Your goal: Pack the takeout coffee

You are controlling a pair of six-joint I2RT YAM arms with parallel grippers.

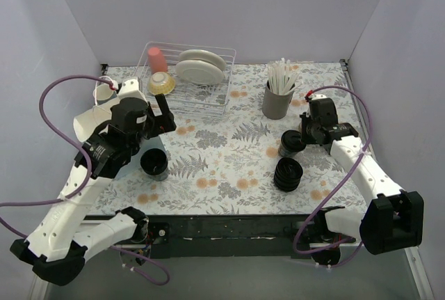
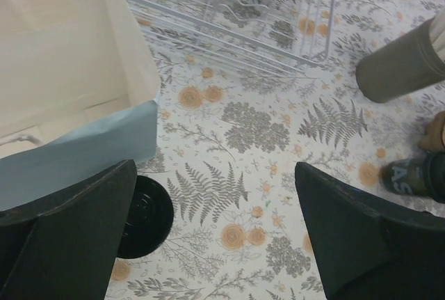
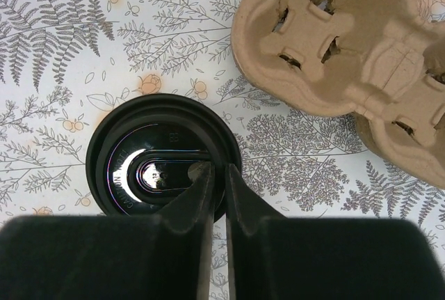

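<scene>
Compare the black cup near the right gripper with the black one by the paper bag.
The right cup wears a shiny-rimmed lid; the left cup is open-topped. The right cup stands near the lid stack; the left cup beside the bag. Both are black, upright, similar in size.

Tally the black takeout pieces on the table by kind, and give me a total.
Lidded cup: 1
Open cup without a lid: 1
Stack of lids: 1
Total: 3
</scene>
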